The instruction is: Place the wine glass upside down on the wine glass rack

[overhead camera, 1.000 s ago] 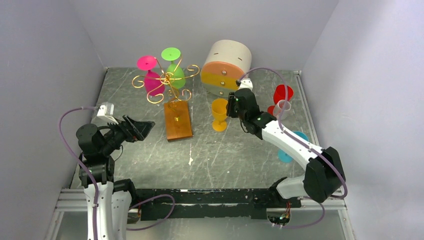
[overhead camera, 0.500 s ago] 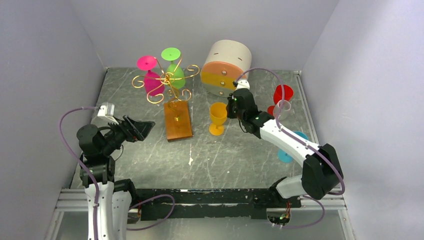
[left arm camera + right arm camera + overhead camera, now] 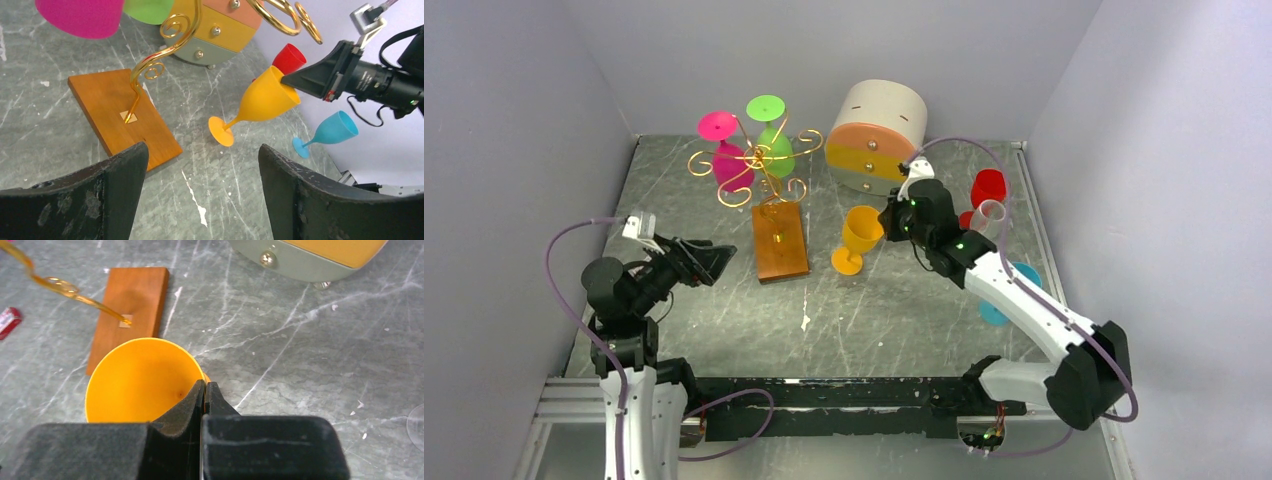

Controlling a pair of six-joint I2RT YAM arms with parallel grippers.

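Observation:
An orange wine glass (image 3: 860,232) leans over mid-table, its foot low to the left and its bowl up to the right. My right gripper (image 3: 890,222) is shut on its rim, one finger inside the bowl (image 3: 137,380) and one outside, the gripper (image 3: 205,385) pinching the wall. The left wrist view shows the tilted glass (image 3: 265,97) held this way. The wine glass rack (image 3: 759,160), gold wire on a brown wooden base (image 3: 779,242), stands left of it. My left gripper (image 3: 714,258) hovers open and empty near the base's left side, fingers spread wide (image 3: 202,150).
A pink glass (image 3: 724,150) and a green glass (image 3: 771,135) hang upside down on the rack. A round cream drawer box (image 3: 879,135) stands at the back. A red glass (image 3: 987,188) and a blue glass (image 3: 1028,272) stand at the right, beside my right arm.
My right gripper has shut on the orange glass's rim and drawn back to the right, tipping the glass so its foot swings left. The left gripper has stayed almost still.

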